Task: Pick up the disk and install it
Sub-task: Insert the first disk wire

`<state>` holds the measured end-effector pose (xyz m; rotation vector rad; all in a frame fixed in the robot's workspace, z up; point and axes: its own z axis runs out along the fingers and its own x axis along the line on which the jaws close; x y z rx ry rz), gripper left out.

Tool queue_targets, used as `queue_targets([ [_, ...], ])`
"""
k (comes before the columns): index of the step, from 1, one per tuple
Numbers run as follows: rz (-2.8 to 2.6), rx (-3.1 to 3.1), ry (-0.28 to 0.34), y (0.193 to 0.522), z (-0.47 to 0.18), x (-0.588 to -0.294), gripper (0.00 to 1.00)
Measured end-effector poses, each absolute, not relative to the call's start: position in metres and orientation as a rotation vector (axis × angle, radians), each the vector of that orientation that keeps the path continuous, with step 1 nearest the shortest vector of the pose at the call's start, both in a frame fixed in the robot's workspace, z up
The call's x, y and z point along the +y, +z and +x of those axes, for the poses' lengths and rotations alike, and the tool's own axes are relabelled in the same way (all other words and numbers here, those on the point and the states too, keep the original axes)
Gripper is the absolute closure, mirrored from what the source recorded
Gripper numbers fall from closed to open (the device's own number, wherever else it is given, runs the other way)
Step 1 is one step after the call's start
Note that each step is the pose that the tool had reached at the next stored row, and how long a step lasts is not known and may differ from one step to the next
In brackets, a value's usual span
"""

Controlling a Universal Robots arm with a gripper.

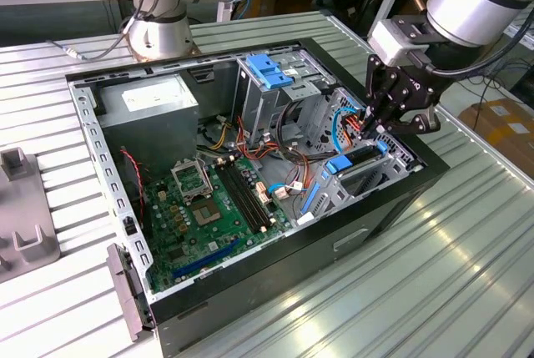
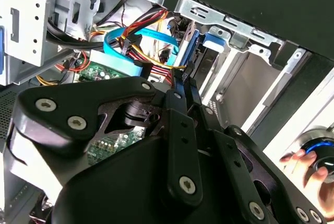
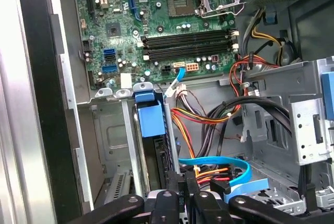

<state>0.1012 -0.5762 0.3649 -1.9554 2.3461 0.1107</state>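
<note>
Exterior view: we see the gripper (image 1: 377,121) lowered inside the open computer case (image 1: 275,291), over the drive cage at the exterior view's right
Disk (image 3: 150,130): we find it standing on edge in the cage slot, blue rail outward
Fingers: drawn narrow, tips at the disk's edge; we cannot tell if they clamp it
Motherboard (image 1: 213,208): beside the cage

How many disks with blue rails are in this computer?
1: the disk stands on edge in a slot of the cage, next to the gripper. Others may be hidden.
</note>
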Motion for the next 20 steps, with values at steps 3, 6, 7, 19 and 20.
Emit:
queue_targets([
  [3, -1.922, 2.372, 0.109, 0.3648, 0.0998, -0.5762, 0.83],
  [6, -1.891, 2.396, 0.107, 0.3648, 0.0985, -0.5761, 0.83],
  [7, -1.894, 2.394, 0.107, 0.3648, 0.0985, -0.5761, 0.83],
  [19, -2.015, 2.297, 0.114, 0.3641, 0.0990, -0.5761, 0.83],
  [20, -2.015, 2.297, 0.114, 0.3637, 0.0992, -0.5761, 0.83],
])
